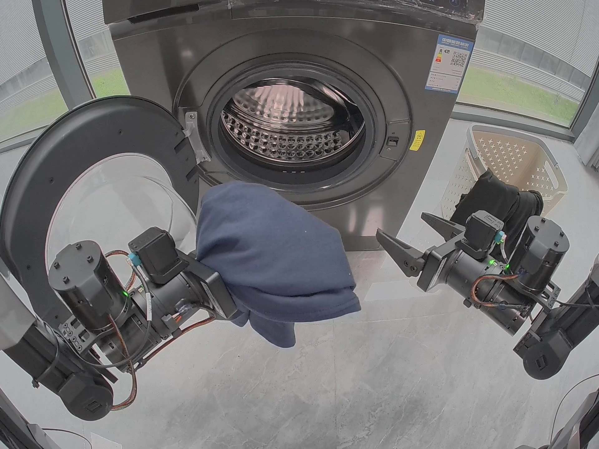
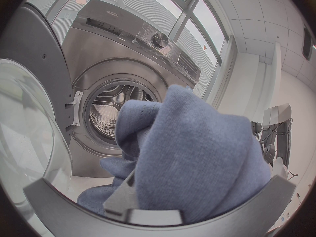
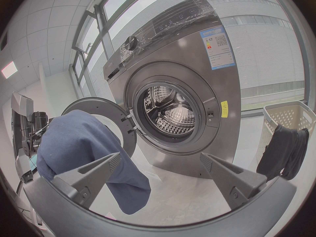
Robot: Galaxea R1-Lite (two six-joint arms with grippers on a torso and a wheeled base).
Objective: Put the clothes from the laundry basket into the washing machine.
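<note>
We see left gripper (image 1: 215, 291) clamping blue garment (image 1: 274, 251), lower left | right gripper (image 1: 405, 232) spread wide, centre right | washing machine (image 1: 299, 45) door open, centre left

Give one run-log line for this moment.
left gripper: jaws shut on blue garment; right gripper: jaws open; washing machine door: open; black clothes: over laundry basket rim

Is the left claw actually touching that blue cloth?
Touching. The left wrist view shows the blue garment bunched in the left gripper, with the cloth pressed right against its visible finger.
</note>
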